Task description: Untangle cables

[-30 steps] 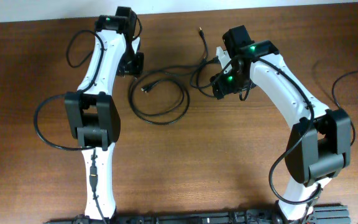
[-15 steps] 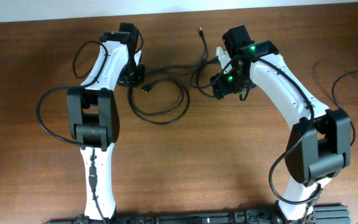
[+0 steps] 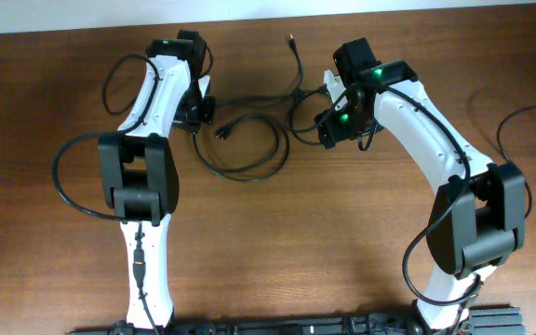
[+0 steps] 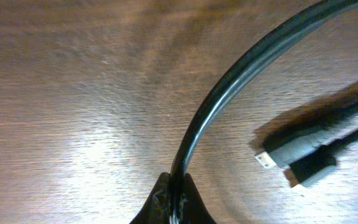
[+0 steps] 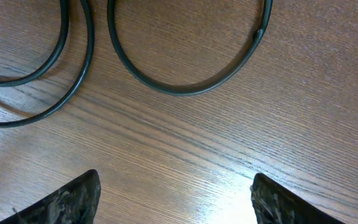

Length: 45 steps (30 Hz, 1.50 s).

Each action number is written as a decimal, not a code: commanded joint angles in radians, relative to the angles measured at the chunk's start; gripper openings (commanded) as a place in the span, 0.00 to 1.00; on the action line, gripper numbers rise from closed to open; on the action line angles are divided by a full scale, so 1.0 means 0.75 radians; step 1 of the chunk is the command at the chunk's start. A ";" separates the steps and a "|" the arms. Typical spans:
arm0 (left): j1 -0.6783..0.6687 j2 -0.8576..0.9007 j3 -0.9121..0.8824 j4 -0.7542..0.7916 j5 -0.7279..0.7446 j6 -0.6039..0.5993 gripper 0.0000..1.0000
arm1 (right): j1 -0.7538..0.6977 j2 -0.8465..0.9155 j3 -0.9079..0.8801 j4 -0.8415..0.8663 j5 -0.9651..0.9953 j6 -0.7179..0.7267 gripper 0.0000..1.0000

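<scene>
The left gripper (image 4: 173,200) is clamped shut on a black cable (image 4: 229,78). Its two fingertips pinch the cord between them, and from there the cable curves away forward and to the gripper's right over the wooden table (image 4: 73,93). Just to the right of the pinched cord a plug connector (image 4: 291,151) lies on the wood, its silvery tip pointing back toward the gripper. A darker shape sits right beside it; whether that is a second plug or a shadow cannot be told.

The right gripper (image 5: 176,194) stands wide open and holds nothing, with bare wood between its fingers. Ahead of it one cable loop (image 5: 185,90) bends across the table. Forward and to its left, two more strands (image 5: 84,68) run side by side. None of them touches the fingers.

From overhead, the cables (image 3: 247,179) lie between the two grippers, and a wide loop sags toward the arms' bases.
</scene>
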 commanded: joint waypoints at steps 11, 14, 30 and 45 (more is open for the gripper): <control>0.009 -0.025 0.037 -0.052 -0.004 0.001 0.09 | -0.005 0.011 -0.007 -0.003 0.011 0.005 0.77; 0.008 -0.025 0.037 -0.067 -0.005 0.001 0.12 | -0.005 0.011 -0.007 -0.003 0.011 0.005 0.77; 0.007 -0.025 -0.120 0.067 -0.005 0.001 0.24 | -0.005 0.011 -0.007 -0.004 0.011 0.005 0.77; 0.012 -0.028 -0.011 -0.010 -0.005 0.001 0.01 | -0.005 0.011 -0.007 -0.004 0.011 0.005 0.77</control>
